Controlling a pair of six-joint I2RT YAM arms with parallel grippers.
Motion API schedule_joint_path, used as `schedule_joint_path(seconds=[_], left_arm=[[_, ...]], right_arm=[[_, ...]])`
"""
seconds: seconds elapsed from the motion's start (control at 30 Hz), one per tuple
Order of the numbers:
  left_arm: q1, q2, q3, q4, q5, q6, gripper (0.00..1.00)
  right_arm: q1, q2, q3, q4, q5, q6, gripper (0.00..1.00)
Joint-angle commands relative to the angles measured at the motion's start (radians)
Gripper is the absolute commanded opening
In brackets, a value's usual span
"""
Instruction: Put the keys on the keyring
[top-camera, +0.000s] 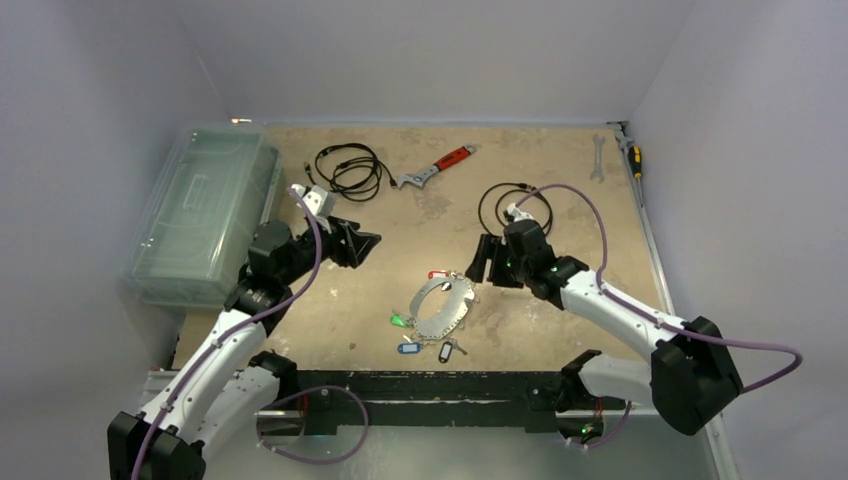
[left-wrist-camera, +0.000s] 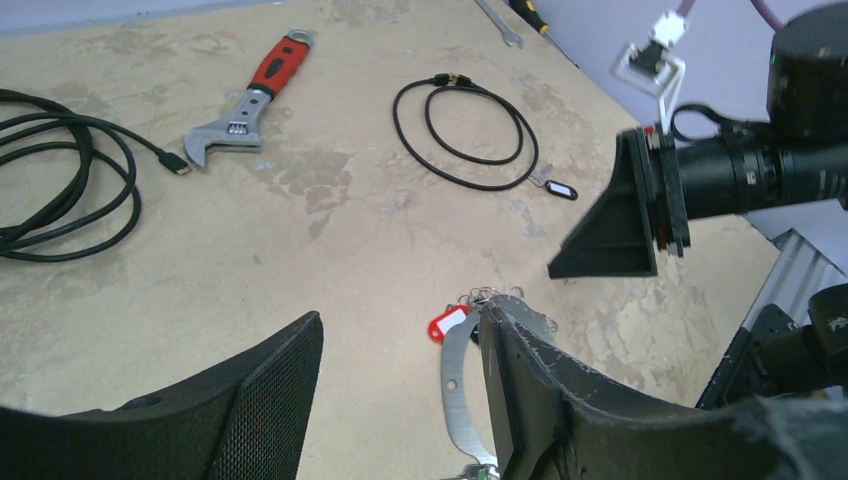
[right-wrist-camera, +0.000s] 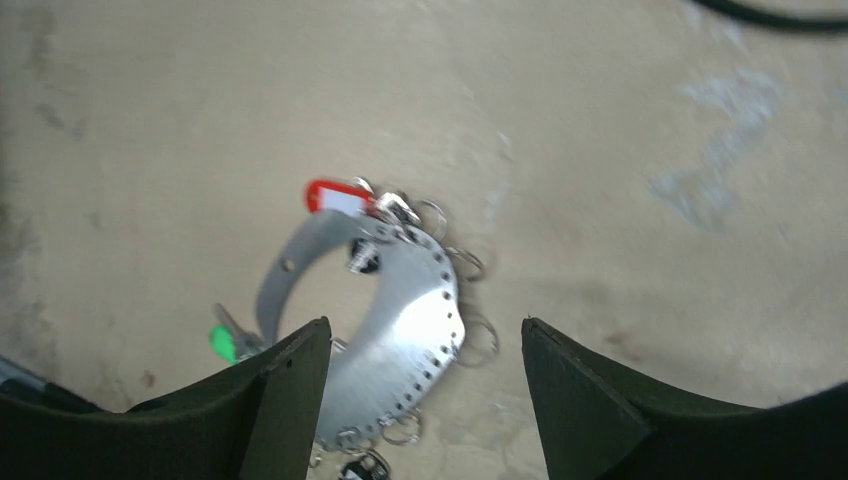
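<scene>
**Both grippers empty by the keyring**

The flat silver metal keyring with a perforated edge (top-camera: 456, 317) lies on the sandy tabletop (top-camera: 350, 310) near its front edge. Small colour-tagged keys (top-camera: 407, 349) are scattered round its rim. The right gripper (top-camera: 495, 265) hovers just beyond the keyring, fingers apart. The left gripper (top-camera: 366, 245), off to the left, is likewise spread and holds nothing

The beige bench (top-camera: 560, 180) is lit evenly from above, and only soft shadows are cast. Glare is seen on the flat grey metal keyring (right-wrist-camera: 415, 330) in the right wrist view, which is smeared by blur.
</scene>
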Motion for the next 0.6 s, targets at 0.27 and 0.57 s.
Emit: schedule_joint_path(seconds=[0.27, 0.57], left_arm=[[-0.084, 0.054, 0.041, -0.032, -0.084, 0.055, 0.53], [-0.103, 0.087, 0.048, -0.042, -0.081, 0.062, 0.50]], right_arm=[[0.003, 0.076, -0.065, 0.130, 0.071, 0.015, 0.60], [0.004, 0.146, -0.043, 0.189, 0.062, -0.126, 0.46]])
